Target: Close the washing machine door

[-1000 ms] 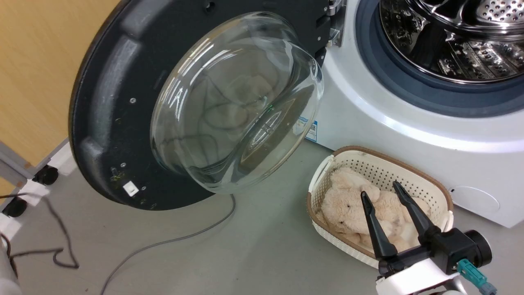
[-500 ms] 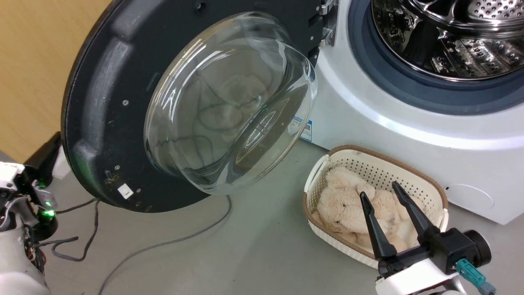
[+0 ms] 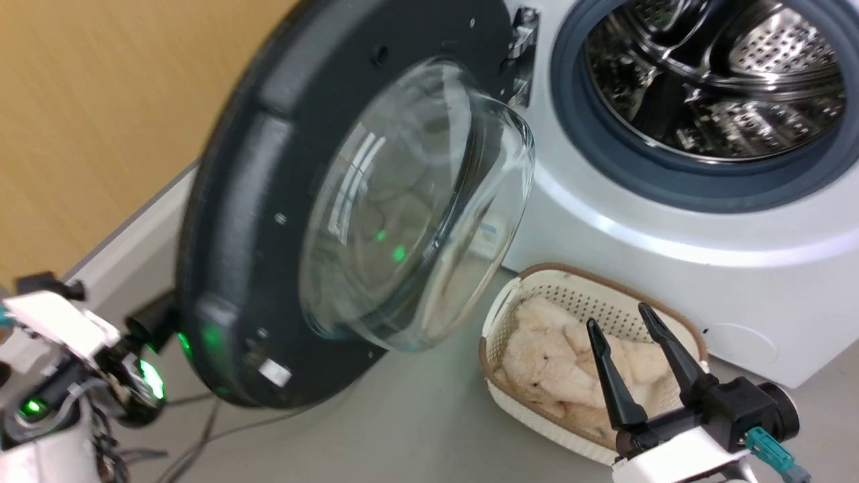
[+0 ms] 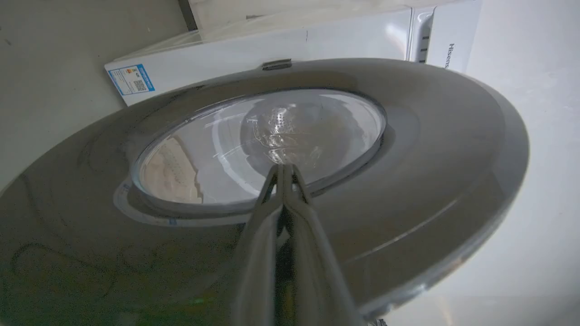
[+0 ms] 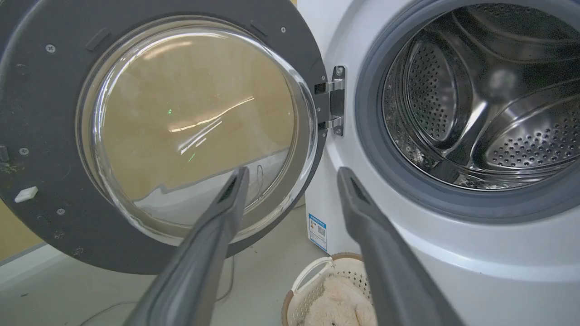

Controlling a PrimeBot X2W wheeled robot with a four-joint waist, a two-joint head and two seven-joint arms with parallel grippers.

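Open washing machine door (image 3: 268, 201), left pincer (image 4: 284, 168) together at its outer face, right pincer (image 3: 617, 315) apart near basket (image 3: 570, 295)

A white-and-black robot body with teal and green touches.
The right gripper (image 3: 617, 315) has two long matte-black fingers (image 3: 607, 376) narrowing to points, set on a black block (image 3: 728, 402) with a black cylinder (image 3: 782, 406) and a teal plug (image 3: 765, 443), above a white casing (image 3: 678, 459). The left gripper (image 4: 283, 170) has the same dark fingers; its white-panelled wrist (image 3: 57, 320) carries green lights (image 3: 31, 406) and thin dark cables (image 3: 104, 446).
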